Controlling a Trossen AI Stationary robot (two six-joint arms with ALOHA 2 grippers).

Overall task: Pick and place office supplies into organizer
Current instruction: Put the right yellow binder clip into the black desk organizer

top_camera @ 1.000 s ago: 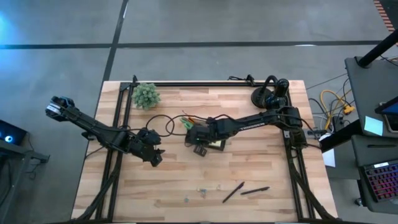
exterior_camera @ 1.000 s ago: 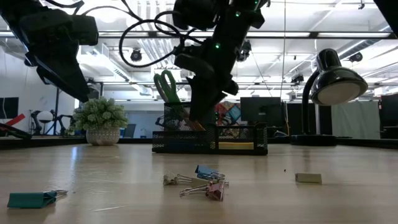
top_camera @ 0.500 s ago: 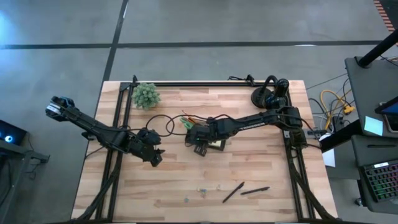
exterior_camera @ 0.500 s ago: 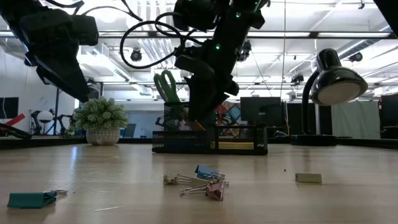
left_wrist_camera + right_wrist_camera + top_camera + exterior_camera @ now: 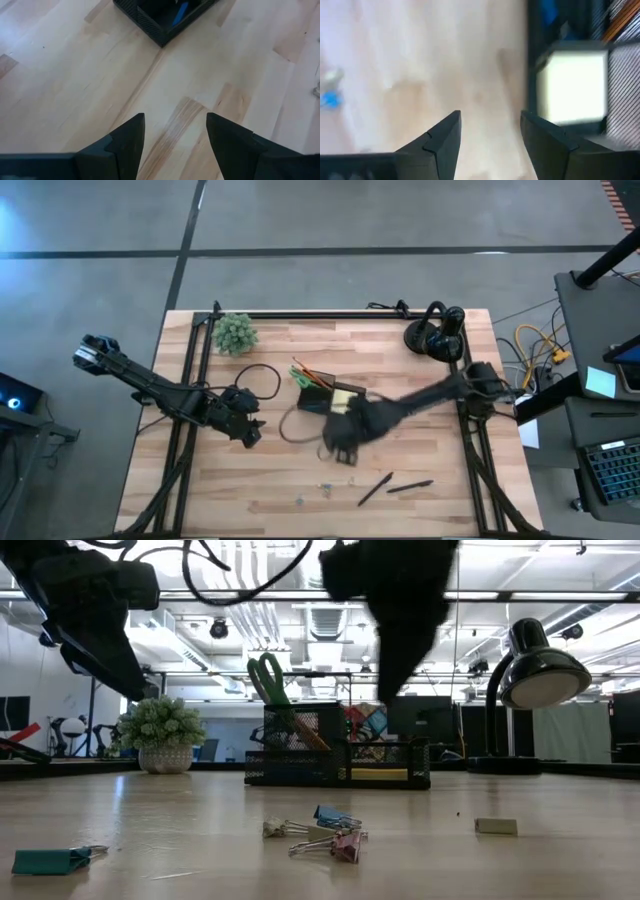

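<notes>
Right gripper (image 5: 343, 448) withdrawn from above the organizer (image 5: 322, 396), now nearer the table's (image 5: 440, 480) front edge, short of the clips (image 5: 326, 485). Jaws opened and empty. Sticky-note pad (image 5: 343, 397), previously covered from above by the arm, now exposed in the organizer's right-hand compartment.

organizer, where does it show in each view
High view: organizer mid-table, beside the right arm.
Low view: organizer centre, behind the binder clips.
Left wrist view: a corner at the top edge.
Right wrist view: at the right edge.
Shared landmark: the yellow sticky-note pad in it.
</notes>
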